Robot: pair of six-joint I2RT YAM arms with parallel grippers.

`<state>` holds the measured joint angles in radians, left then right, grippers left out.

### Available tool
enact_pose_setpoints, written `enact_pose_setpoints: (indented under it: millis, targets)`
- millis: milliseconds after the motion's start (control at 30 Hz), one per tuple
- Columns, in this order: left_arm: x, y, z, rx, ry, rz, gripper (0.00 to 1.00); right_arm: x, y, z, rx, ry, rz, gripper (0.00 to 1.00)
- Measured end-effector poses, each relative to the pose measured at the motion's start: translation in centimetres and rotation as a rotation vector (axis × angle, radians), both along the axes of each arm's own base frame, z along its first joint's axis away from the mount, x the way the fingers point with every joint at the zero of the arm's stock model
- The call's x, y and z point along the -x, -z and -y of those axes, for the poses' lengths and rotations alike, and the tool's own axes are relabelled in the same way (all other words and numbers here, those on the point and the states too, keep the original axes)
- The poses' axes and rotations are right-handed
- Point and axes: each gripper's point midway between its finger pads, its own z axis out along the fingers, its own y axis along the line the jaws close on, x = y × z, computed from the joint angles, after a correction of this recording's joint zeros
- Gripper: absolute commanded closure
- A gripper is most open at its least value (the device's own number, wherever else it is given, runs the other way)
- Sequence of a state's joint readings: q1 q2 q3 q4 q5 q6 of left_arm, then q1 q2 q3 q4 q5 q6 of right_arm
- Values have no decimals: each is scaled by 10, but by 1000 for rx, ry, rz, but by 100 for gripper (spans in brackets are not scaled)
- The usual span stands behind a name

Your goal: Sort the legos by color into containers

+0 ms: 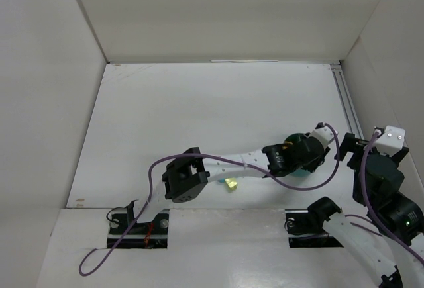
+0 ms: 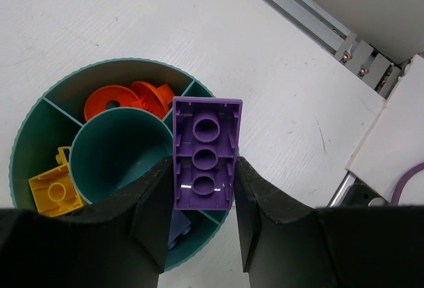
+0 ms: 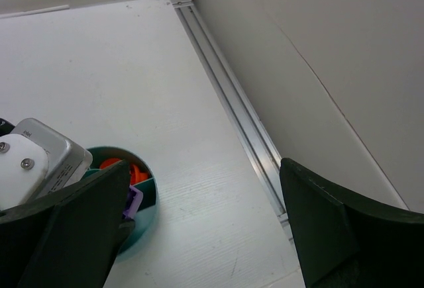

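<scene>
My left gripper (image 2: 203, 177) is shut on a purple brick (image 2: 205, 149), held underside up just above the right side of the round teal bowl (image 2: 23, 144). One wedge holds orange pieces (image 2: 126, 100), another a yellow brick (image 2: 55, 192), and a pale purple piece (image 2: 177, 228) lies in the wedge under the held brick. From above, the left gripper (image 1: 313, 147) covers most of the bowl (image 1: 302, 177). A lime green brick (image 1: 231, 185) lies on the table under the left arm. My right gripper (image 3: 205, 215) is open and empty, right of the bowl (image 3: 144, 203).
A metal rail (image 1: 344, 96) runs along the right wall, close to the bowl; it also shows in the right wrist view (image 3: 232, 96). White walls enclose the table at the back, left and right. The right gripper (image 1: 350, 146) hovers close to the left one.
</scene>
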<state>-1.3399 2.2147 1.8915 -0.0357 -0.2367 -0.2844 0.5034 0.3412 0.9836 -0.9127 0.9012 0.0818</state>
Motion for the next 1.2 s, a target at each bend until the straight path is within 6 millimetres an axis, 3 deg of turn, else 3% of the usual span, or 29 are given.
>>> enact_pose_setpoints:
  millis: [33, 200, 500, 900, 1033, 1200]
  targets:
    - [0, 0, 0, -1, 1, 3, 68, 0, 0, 0, -2, 0, 3, 1]
    - [0, 0, -1, -12, -4, 23, 49, 5, -2, 2, -13, 0, 24, 1]
    - [-5, 2, -7, -31, -59, 43, 49, 6, -3, 3, -11, -2, 29, 1]
    - [-11, -5, -15, -33, -93, 68, 22, 5, -4, 4, 6, -5, 23, 1]
    - [-12, -27, -31, -27, -103, 103, 7, 1, -6, -1, 25, -29, 16, 1]
    - [-15, -77, -62, 36, -124, 138, 1, -13, -10, -14, 69, -97, -7, 1]
